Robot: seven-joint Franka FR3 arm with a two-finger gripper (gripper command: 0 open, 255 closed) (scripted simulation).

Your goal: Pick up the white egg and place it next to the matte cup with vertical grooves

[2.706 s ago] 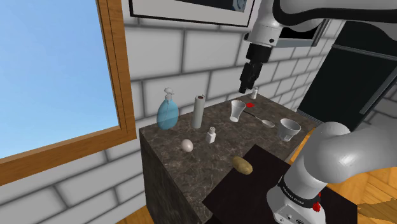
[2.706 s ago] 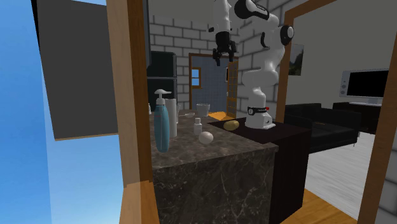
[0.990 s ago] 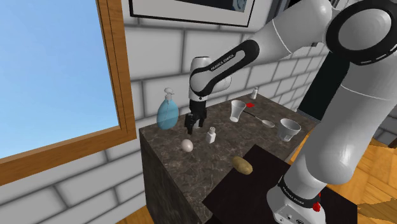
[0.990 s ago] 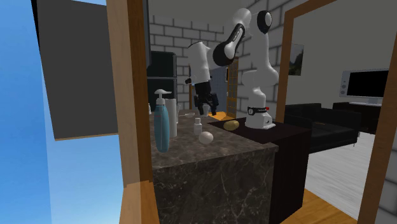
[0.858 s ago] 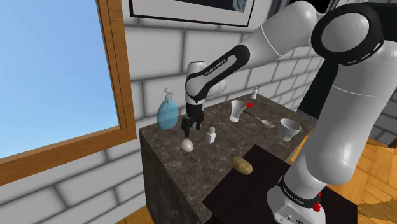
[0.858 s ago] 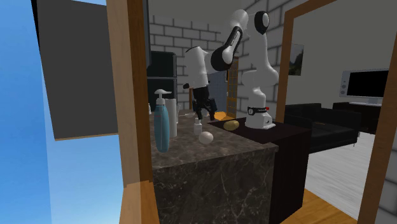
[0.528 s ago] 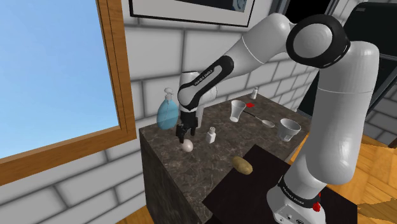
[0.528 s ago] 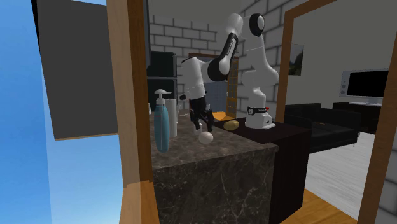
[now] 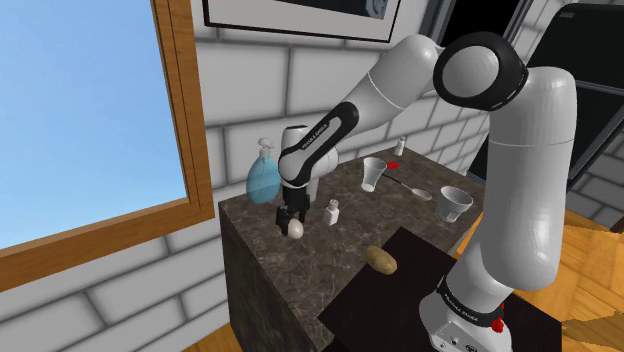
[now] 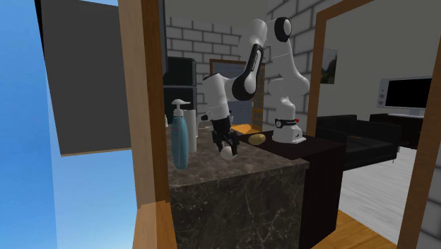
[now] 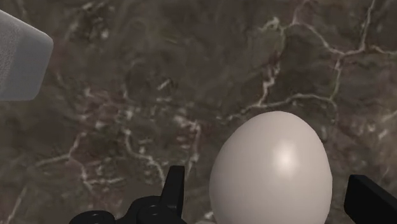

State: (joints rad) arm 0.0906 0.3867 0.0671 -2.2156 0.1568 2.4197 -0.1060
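Note:
A white egg (image 9: 295, 230) (image 10: 227, 153) lies on the dark marble counter (image 9: 300, 275) near its window-side end. My black gripper (image 9: 292, 222) (image 10: 226, 148) has come down over it and stands open. In the wrist view the egg (image 11: 272, 168) sits between the two fingers (image 11: 175, 188), and neither finger touches it. A white cup (image 9: 454, 203) stands at the counter's other end, close to the stand. A second, paler cup (image 9: 374, 174) stands further back near the wall. I cannot make out grooves on either.
A blue pump bottle (image 9: 262, 178) (image 10: 179, 141) stands just behind the egg, and a small white bottle (image 9: 333, 212) just beside it. A potato (image 9: 380, 260) lies at the counter's front edge. A spoon (image 9: 410, 188) lies between the cups. The window frame (image 9: 185, 110) borders the counter's left.
The arm has swung from the back of the counter toward the window end and lowered. The gripper has dropped onto the egg and now straddles it, still open. The egg has not moved.

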